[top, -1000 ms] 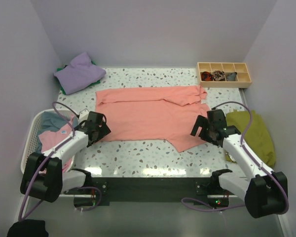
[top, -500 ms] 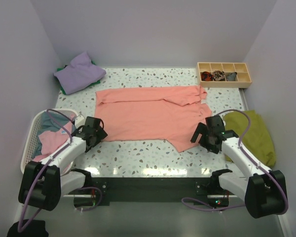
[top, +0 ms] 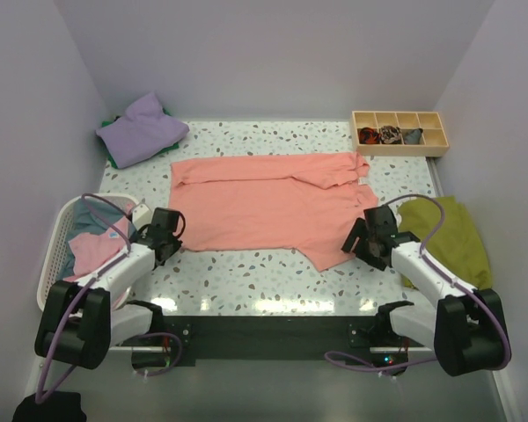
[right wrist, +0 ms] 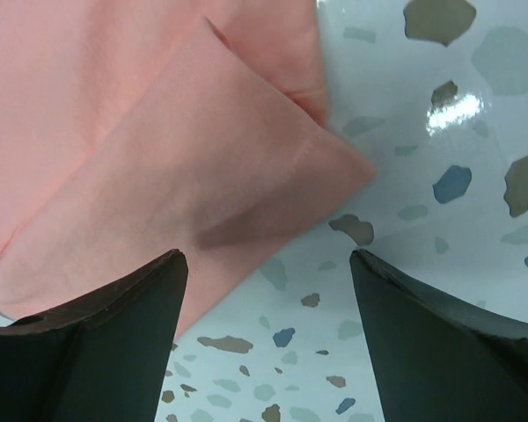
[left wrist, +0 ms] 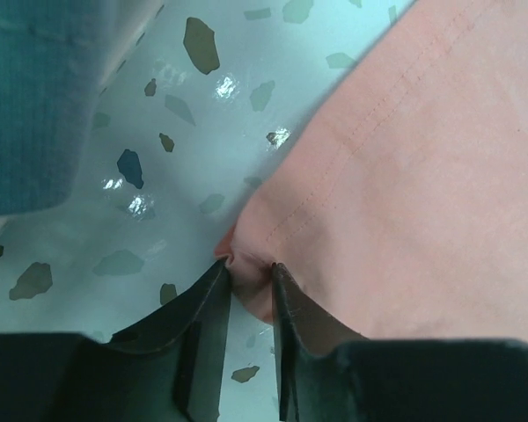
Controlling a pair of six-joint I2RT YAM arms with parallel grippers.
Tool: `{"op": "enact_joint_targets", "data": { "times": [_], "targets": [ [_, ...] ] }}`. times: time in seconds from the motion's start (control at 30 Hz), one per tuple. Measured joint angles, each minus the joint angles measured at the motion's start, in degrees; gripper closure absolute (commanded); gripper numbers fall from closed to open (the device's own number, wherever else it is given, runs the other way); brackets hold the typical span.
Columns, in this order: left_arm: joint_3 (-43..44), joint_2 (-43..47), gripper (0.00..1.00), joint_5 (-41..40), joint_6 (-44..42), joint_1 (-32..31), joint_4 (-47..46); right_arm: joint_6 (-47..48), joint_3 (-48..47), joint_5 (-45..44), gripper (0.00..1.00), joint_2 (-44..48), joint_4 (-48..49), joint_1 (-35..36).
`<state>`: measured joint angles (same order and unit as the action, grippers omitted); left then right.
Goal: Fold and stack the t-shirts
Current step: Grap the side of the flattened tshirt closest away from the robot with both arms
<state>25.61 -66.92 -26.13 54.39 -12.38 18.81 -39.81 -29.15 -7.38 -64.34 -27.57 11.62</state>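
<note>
Two corners matter at this step. The shirt (top: pixel 264 207) lies spread flat in the middle of the table (top: pixel 246 268). The left gripper (left wrist: pixel 249 274) has its jaws narrow, and the near-left hem corner is pinched between them; the cloth puckers there. The right gripper (right wrist: pixel 268 259) hangs with its jaws wide over the near-right corner, where a folded flap ends in a point, and it holds nothing.

I judge that the step is to take both near corners and fold the near edge away from the arms. To do it well, the right gripper should go down onto the point of the flap and close on all layers, not only the top one. Then both arms should lift only a little and together, at equal speed, so that the hem is straight and the shirt does not drag across the table.
</note>
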Motion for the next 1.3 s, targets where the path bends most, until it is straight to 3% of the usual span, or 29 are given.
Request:
{"op": "enact_joint_targets", "data": {
  "times": [0.07,0.1,0.17,0.2,0.3,0.47,0.93,1.3],
  "targets": [
    [0.0,-0.2,0.78,0.0,-0.1,0.0,-0.4,0.1,-0.3,-0.5,0.36,-1.3,2.0,0.0],
    [0.0,-0.3,0.79,0.0,-0.1,0.0,-0.6,0.2,-0.4,-0.6,0.52,-2.0,3.0,0.0],
    [0.0,-0.3,0.83,0.0,-0.1,0.0,-0.7,0.3,-0.7,-0.6,0.65,-3.1,4.7,0.0],
    [0.0,-0.3,0.83,0.1,-0.1,0.0,-0.8,0.4,-0.7,-0.6,0.81,-3.7,5.2,0.0],
    [0.0,-0.4,0.89,0.3,-0.1,0.0,-0.8,0.3,-0.7,-0.5,1.00,-4.8,6.1,0.0],
    [-0.2,-0.2,1.00,0.5,-0.2,0.0,-1.0,0.4,-0.7,0.1,1.00,-4.9,6.8,0.0],
    [-0.2,8.2,1.00,5.3,-2.8,0.0,5.9,-0.1,0.5,5.5,1.00,17.7,-7.6,0.0],
    [4.6,9.1,1.00,2.9,-4.6,0.0,12.7,0.2,-4.4,3.4,1.00,16.3,-13.3,0.0]
  ]
}}
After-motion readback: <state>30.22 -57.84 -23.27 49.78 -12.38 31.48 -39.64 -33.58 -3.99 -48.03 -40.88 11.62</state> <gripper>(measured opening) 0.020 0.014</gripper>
